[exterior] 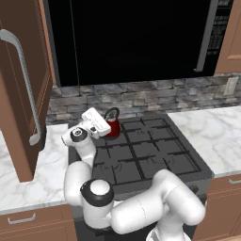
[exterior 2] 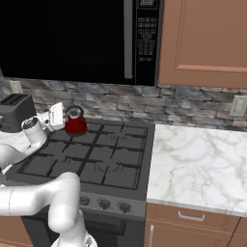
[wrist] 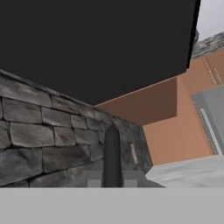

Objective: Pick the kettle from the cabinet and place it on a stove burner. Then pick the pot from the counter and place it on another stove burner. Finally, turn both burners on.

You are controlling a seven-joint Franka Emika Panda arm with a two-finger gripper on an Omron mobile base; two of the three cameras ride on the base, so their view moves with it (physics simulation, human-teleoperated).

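The small red kettle (exterior: 113, 127) (exterior 2: 75, 125) stands at the back left stove burner (exterior: 123, 131) (exterior 2: 89, 131) of the dark cooktop, close to the stone backsplash. My gripper (exterior: 106, 118) (exterior 2: 67, 115) reaches in from the left and is shut on the kettle's black arched handle. In the hand view that handle (wrist: 112, 153) rises as a dark bar between the fingertips of the gripper (wrist: 112, 180). I cannot tell whether the kettle's base rests on the grate or hovers just above it. The pot is out of view.
A black microwave (exterior: 132, 37) hangs low over the stove. An open brown cabinet door (exterior: 23, 94) with a silver handle juts out on the left. A dark toaster (exterior 2: 14, 112) stands left of the cooktop. White marble counter (exterior 2: 198, 164) flanks the stove, and round knobs (exterior 2: 103, 203) line its front.
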